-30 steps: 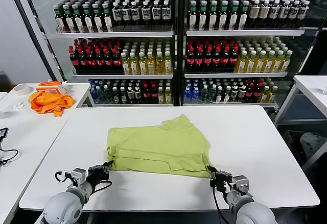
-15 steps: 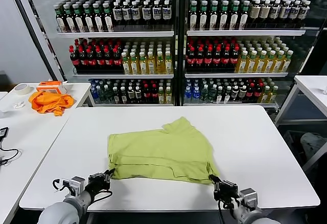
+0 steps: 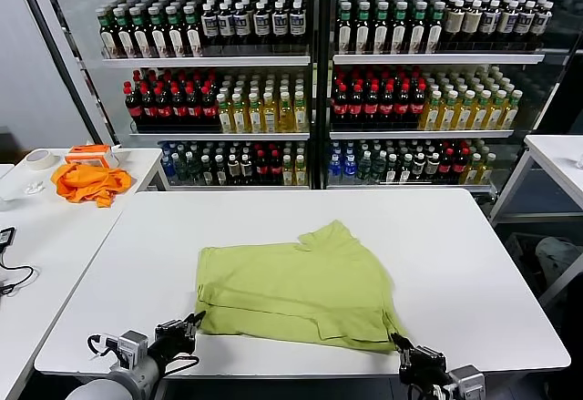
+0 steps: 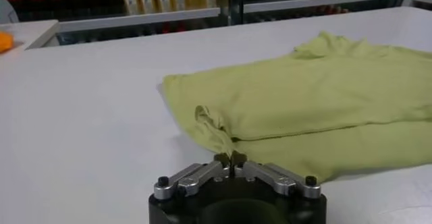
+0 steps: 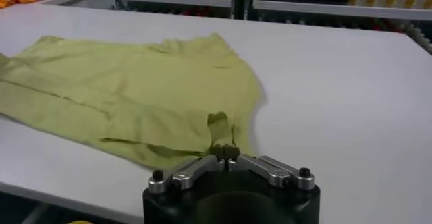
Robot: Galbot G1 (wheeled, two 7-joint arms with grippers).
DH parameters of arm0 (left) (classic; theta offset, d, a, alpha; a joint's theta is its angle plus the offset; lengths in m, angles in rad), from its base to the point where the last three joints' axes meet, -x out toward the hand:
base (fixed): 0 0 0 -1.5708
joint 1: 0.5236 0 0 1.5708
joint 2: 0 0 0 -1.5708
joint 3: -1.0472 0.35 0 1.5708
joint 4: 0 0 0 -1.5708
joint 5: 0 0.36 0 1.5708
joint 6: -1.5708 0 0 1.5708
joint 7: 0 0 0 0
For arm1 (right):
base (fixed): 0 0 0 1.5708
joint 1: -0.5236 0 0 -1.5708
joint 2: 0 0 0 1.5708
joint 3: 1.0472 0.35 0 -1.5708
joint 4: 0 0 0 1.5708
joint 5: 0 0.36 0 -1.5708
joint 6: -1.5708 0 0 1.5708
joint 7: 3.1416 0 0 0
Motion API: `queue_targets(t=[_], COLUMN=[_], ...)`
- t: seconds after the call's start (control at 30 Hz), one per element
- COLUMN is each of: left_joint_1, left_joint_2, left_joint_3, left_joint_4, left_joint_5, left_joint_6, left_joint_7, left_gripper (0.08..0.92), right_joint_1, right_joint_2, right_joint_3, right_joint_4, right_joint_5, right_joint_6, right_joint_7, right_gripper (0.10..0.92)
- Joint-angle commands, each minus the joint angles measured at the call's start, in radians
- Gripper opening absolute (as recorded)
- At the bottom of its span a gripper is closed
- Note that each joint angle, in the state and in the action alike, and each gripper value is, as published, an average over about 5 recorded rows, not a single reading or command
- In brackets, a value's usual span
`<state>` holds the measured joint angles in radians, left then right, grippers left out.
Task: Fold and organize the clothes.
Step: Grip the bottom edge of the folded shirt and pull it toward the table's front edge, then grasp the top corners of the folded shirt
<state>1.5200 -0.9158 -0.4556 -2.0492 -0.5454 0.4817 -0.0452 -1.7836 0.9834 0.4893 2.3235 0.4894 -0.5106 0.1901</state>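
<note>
Head view — left pincer [image 3: 195,321] and right pincer [image 3: 396,339] clamped on T-shirt [image 3: 296,286] corners, shelves [image 3: 314,58] holding bottles [image 3: 273,99]

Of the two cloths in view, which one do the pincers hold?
The lime-green T-shirt on the middle table: the left pincer and right pincer pinch its near corners. The orange cloth lies untouched on the side table.

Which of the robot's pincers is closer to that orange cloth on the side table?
Left. The left pincer grips the green T-shirt's near corner on the orange cloth's side; the right pincer grips the opposite near corner, farther away.
</note>
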Motion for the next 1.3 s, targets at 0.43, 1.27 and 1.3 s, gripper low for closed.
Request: queue_targets(t=[0.43,1.27,1.3], left_joint_1=[-0.020,-0.604,-0.616], left_joint_2=[0.007,-0.019,-0.021], left_joint_3=[-0.025,0.216,0.225], left_joint_4=[-0.067,0.513,0.527], left_joint_5=[-0.037,-0.103,-0.101], left_joint_6=[-0.047,-0.076,-0.078], left_joint_7=[-0.010,0.053,0.057], left_gripper=[0.452,0.823,0.823], right_joint_1=[0.051,1.071,1.084], right_joint_2=[-0.040,0.177,0.194], right_joint_3=[0.081,-0.433,-0.440], right_joint_4=[0.115,-0.707,-0.738], right_joint_5=[0.008,0.116,0.113], right_joint_6=[-0.021,-0.058,-0.053], right_joint_7=[0.025,0.086,0.085], right_gripper=[0.386,0.823,0.823])
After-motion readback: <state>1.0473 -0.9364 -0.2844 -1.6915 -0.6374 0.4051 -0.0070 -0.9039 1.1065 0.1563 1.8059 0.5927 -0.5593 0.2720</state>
